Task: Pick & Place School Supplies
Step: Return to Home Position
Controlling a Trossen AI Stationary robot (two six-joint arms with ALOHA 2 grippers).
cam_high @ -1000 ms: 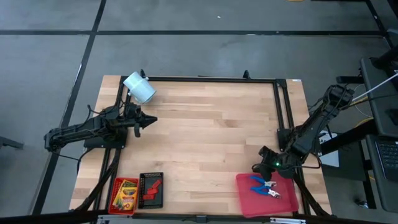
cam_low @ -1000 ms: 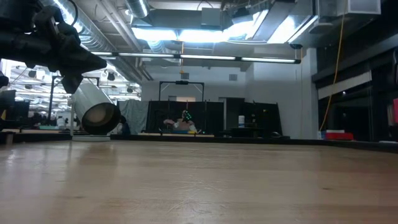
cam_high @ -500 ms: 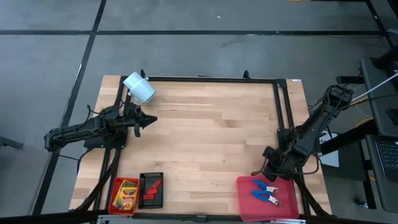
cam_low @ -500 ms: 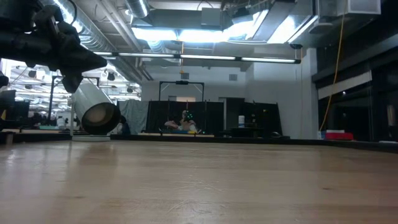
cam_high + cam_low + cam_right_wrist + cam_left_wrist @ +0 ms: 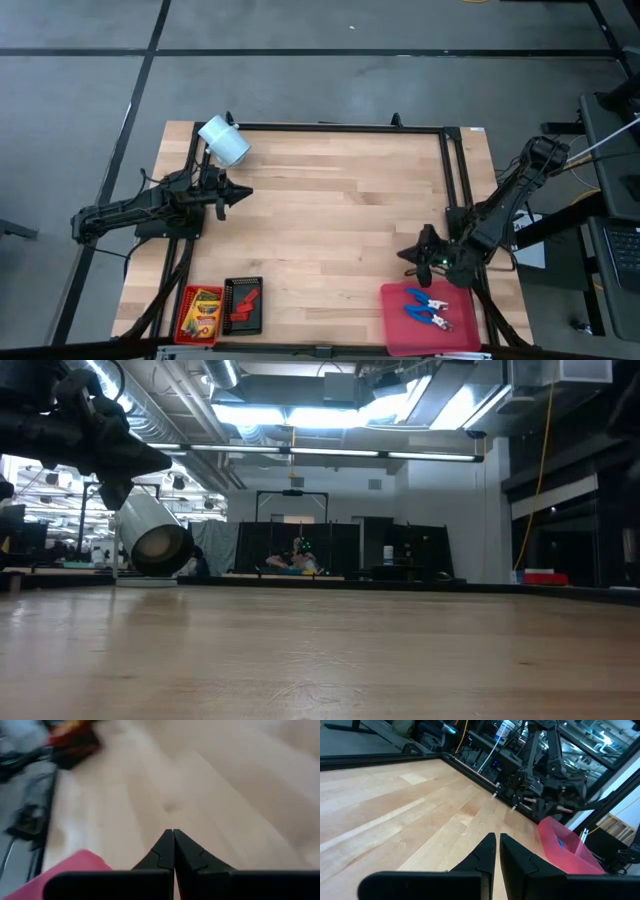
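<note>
Two blue-handled plier-like tools [image 5: 428, 306] lie side by side in the big red tray [image 5: 398, 322] at the near right. A yellow-and-green crayon box [image 5: 202, 311] fills a small red tray at the near left. Beside it, red pieces [image 5: 247, 298] lie in a black tray [image 5: 231, 308]. My right gripper [image 5: 405, 255] is shut and holds nothing; it hovers over bare wood just beyond the big tray's far left corner, pointing toward the table's left. My left gripper [image 5: 243, 191] is shut and holds nothing; it waits level at the far left.
A pale blue-white cylinder [image 5: 224, 141] lies on its side at the far left corner, close behind my left gripper [image 5: 150, 460]. A black frame rail [image 5: 455, 170] runs along the right side. The middle of the wooden table [image 5: 330, 220] is bare wood.
My right gripper has risen a little off the big red tray's far left corner, rolled about its own axis, and swung its tips toward the table's left. It has stayed shut. The two tools lie in the tray where they lay before.
</note>
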